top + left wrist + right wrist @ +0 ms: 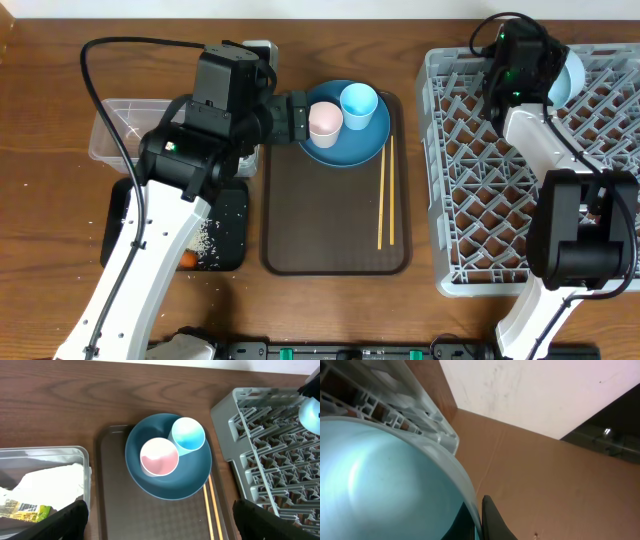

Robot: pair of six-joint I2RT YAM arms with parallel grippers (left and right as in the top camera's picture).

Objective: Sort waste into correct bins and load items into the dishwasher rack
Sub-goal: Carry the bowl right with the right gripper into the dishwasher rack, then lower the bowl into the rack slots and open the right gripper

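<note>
My left gripper hangs wide open just beside the left edge of the dark-blue plate, gripping nothing. In its wrist view the two fingers sit at the bottom corners, far apart. The plate lies at the far end of the brown tray. It carries a white-pink cup and a light-blue cup, upright and side by side. The chopsticks lie together along the tray's right side.

My right gripper is closed on the rim of the light-blue bowl, held over the far part of the grey rack.

To the left, the clear tub holds crumpled wrappers. The black tray in front of it holds rice crumbs and an orange piece.
</note>
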